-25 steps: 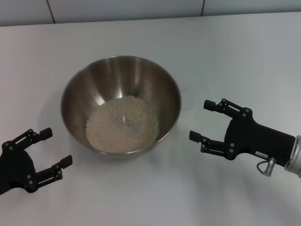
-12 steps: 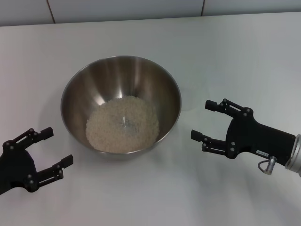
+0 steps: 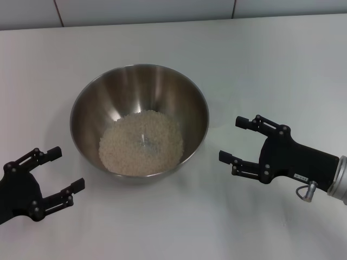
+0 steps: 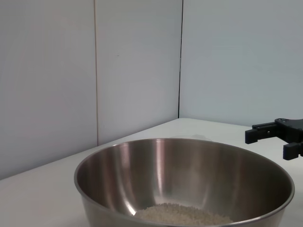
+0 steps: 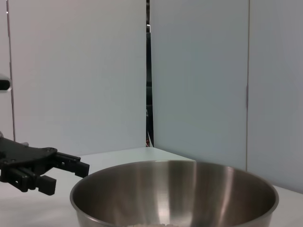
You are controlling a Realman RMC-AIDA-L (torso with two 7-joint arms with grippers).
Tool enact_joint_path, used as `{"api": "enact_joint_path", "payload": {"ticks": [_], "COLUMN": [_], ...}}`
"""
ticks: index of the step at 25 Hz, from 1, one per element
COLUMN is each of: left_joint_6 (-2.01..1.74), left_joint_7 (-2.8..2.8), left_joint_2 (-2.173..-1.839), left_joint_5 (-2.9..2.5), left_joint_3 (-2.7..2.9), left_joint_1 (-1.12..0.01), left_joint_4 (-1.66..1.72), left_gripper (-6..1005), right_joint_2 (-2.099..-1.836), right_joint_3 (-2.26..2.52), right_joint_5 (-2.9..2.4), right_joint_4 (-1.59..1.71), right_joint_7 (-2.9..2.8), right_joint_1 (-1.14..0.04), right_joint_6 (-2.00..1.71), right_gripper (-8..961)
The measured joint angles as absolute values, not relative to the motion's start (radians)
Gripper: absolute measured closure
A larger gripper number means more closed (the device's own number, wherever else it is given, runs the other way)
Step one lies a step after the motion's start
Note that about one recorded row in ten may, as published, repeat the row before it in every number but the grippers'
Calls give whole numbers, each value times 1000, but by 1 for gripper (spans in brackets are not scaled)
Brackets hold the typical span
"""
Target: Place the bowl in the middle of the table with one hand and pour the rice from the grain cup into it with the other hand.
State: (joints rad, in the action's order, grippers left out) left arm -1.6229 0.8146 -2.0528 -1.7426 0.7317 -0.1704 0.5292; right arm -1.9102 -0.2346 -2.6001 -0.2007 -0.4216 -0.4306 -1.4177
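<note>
Nearest the robot, the left gripper [image 3: 60, 169] sits low over the white counter [image 3: 282, 65], at the near left corner of the head view, its fingers [image 3: 53, 153] spread wide and holding nothing. It is apart from the bowl, just to the bowl's near left. A little farther out on the other side, the right gripper [image 3: 234, 140] hangs beside the bowl's right flank, its fingers [image 3: 245, 123] likewise wide apart and empty, pointing toward the bowl without touching it. Between the two stands the bowl [image 3: 139, 81], upright near the middle of the counter. The rice [image 3: 141, 143] lies as a loose pale heap across its bottom. From the left wrist view the bowl [image 4: 184, 165] fills the foreground with the right gripper [image 4: 276, 137] beyond its rim. Behind the counter rises a wall of pale panels [image 3: 141, 10].
</note>
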Motion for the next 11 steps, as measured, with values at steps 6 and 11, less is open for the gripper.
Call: {"api": "enact_joint_path", "payload": {"ticks": [6, 11], "left_joint_6": [-1623, -1623], "left_joint_7": [815, 815], "left_joint_2": [-2054, -2054], "left_joint_5": [-1743, -1743], "left_joint_3": [732, 732], "left_joint_1": [-170, -169], "left_joint_4": [529, 529], "left_gripper": [165, 165], "right_joint_2": [-1910, -1910], "right_joint_3": [-235, -235], "right_joint_5": [-2600, -2600], "right_joint_4": [-201, -200], "right_joint_7": [-422, -422], "right_joint_1": [-431, -431], "right_joint_6": [-1418, -1417], "right_gripper": [118, 118]}}
